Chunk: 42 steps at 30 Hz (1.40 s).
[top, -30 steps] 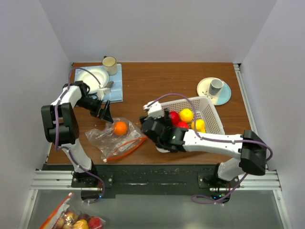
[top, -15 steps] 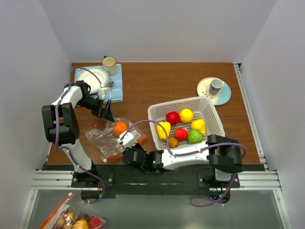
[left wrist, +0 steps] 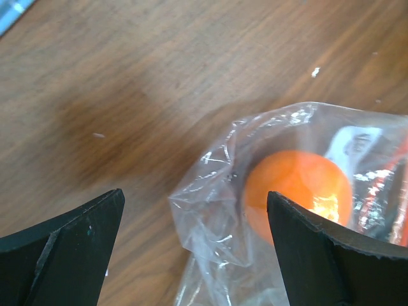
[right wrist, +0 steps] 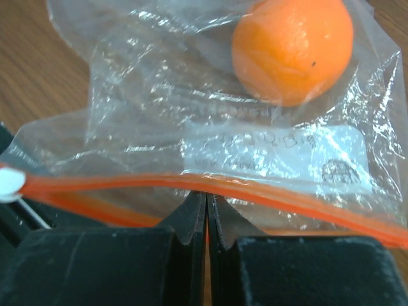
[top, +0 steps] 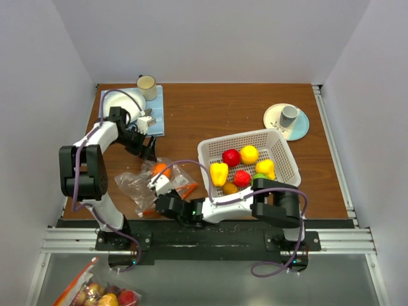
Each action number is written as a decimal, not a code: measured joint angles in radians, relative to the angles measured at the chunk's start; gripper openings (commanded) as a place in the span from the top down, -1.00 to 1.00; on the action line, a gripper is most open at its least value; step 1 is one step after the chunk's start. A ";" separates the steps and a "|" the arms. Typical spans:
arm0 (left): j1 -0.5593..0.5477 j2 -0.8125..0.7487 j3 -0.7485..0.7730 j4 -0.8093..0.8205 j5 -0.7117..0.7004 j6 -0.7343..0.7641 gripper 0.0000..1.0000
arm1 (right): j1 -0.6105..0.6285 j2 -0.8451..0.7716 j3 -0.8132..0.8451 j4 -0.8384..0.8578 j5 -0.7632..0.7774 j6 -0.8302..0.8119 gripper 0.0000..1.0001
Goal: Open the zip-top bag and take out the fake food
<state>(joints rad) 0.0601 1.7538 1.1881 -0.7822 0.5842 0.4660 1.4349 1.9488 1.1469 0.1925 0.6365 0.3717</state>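
Plastic caught: newly clamps right hand [right wrist: 205,203] on zip strip [right wrist: 306,205] of bag [right wrist: 140,95], holds left hand [left wrist: 194,213] splayed beside bag, readies opening.

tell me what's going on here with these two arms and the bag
The right tool is shut on the zip-top bag, pinching its orange-red zip edge. The left tool hangs open over the bag's far end. One orange fake fruit is inside the bag; the other fake food lies in the white basket and in a second bag.

White-and-black jointed arms [top: 95,135], looping purple cables [top: 77,182], matte black pincer fingers [left wrist: 57,255]
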 measured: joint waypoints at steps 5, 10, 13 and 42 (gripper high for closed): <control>-0.014 0.000 -0.024 0.047 -0.045 -0.003 -1.00 | -0.091 0.014 0.002 0.035 -0.052 0.008 -0.69; -0.043 0.000 -0.048 0.059 -0.059 -0.003 -1.00 | -0.166 0.054 0.018 0.079 -0.082 -0.020 -0.77; -0.085 0.000 -0.067 0.075 -0.086 -0.002 -1.00 | -0.179 0.068 0.018 0.108 -0.100 -0.044 -0.78; -0.174 -0.030 -0.129 0.115 -0.220 0.036 -1.00 | -0.179 -0.025 -0.044 0.063 -0.158 -0.016 1.00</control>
<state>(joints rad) -0.1135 1.7241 1.0595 -0.6670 0.3645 0.5018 1.2556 1.9240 1.1030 0.2550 0.4789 0.3557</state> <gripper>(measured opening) 0.997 0.713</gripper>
